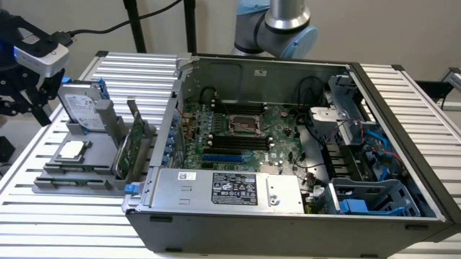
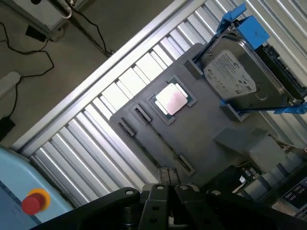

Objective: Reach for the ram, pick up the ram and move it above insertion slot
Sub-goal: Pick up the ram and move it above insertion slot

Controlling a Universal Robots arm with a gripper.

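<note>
Gripper (image 2: 168, 186) high over tray (image 2: 206, 139), fingers (image 2: 156, 197) pinched together; no ram between them. Tray's long cradle (image 2: 163, 141) looks empty; nothing being carried; must clear case wall (image 1: 173, 108) beside tray

Grey plastic holder tray (image 1: 101, 181): low front open above; upright silver hard drive (image 1: 81, 108), green expansion card (image 1: 131, 143) bordering.

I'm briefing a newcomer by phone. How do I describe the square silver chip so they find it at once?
To the exterior view's left of the open computer case stands a grey holder. In its square recess lies the chip: small, flat and silver, unlike the upright hard drive and the green card standing nearby.
</note>
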